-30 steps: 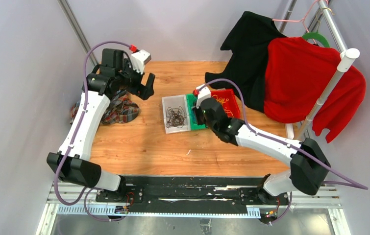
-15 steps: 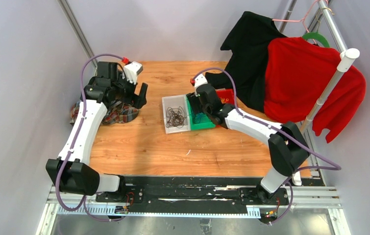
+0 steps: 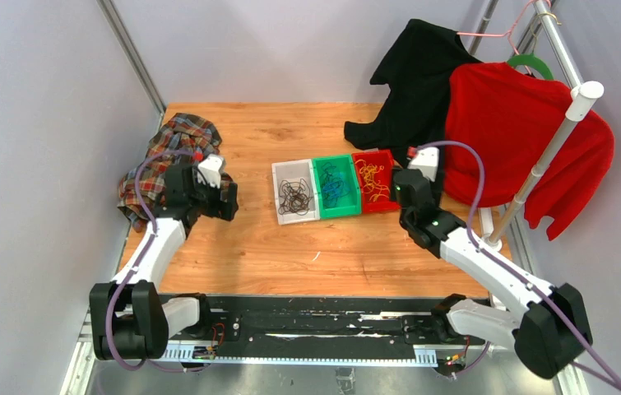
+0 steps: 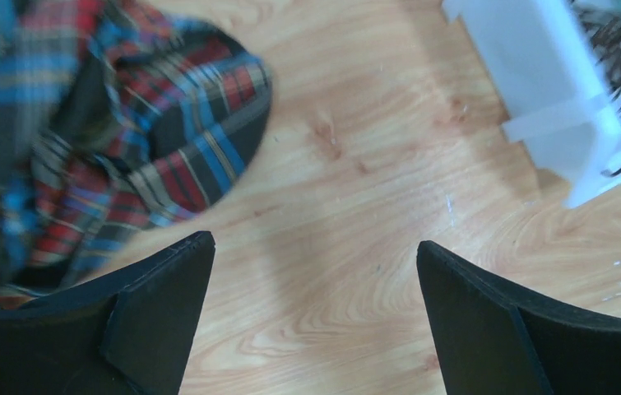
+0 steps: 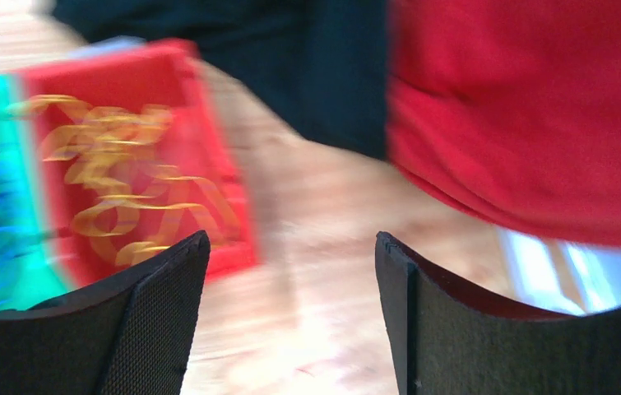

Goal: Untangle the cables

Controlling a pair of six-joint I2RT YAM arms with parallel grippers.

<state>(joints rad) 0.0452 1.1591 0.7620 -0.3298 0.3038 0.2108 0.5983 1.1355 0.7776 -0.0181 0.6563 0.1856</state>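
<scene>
The black cables (image 3: pixel 294 198) lie in the white bin (image 3: pixel 290 171), the blue cables (image 3: pixel 333 186) in the green bin (image 3: pixel 344 211), the yellow-orange cables (image 3: pixel 373 181) in the red bin (image 3: pixel 383 205) (sorting seems finished). The left tool (image 4: pixel 315 313) and the right tool (image 5: pixel 290 313) stand wide, empty.

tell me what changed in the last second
Both arms drew back toward their bases: the right gripper left the green bin and moved right past the red bin; the left gripper came nearer, beside the plaid cloth. Both are open, empty. The cables stayed put.
</scene>
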